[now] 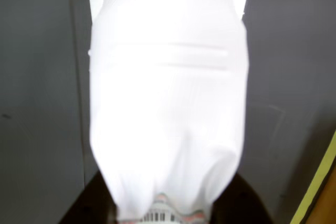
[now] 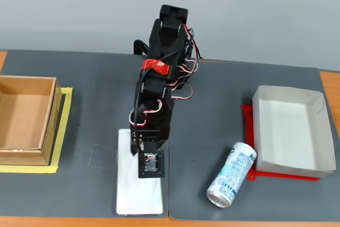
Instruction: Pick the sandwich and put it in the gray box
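The sandwich (image 2: pixel 139 192) is a flat white package held lengthwise just above the dark mat, near the front edge in the fixed view. It fills the wrist view (image 1: pixel 168 103), with its barcode label at the bottom, and looks pinched in there. My gripper (image 2: pixel 142 155) is down over the package's far end, fingertips hidden under the wrist. In the wrist view my gripper (image 1: pixel 164 205) has a dark jaw pressed against each side of the label end. The gray box (image 2: pixel 289 95) stands empty at the right, well away from the gripper.
A white-and-blue drink can (image 2: pixel 232 175) lies on its side between the package and the gray box. A red sheet (image 2: pixel 248 126) lies under the gray box. A brown cardboard box (image 2: pixel 24 118) sits on yellow tape (image 2: pixel 65 126) at the left.
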Controlling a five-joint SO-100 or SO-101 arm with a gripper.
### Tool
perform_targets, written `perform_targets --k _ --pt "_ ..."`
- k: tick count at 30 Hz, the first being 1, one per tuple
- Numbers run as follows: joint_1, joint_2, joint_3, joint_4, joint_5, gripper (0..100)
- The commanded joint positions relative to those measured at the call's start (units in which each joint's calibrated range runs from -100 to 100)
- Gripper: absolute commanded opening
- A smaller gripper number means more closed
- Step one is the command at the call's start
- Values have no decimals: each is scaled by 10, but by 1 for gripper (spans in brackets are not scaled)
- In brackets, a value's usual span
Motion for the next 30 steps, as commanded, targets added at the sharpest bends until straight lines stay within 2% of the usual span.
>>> perform_targets --k 1,6,17,30 --pt "-14 -76 -6 2 2 2" --pt "-27 -144 -2 3 1 2" --pt "-60 -242 -5 74 4 2" --pt "-288 -355 -9 74 4 2"
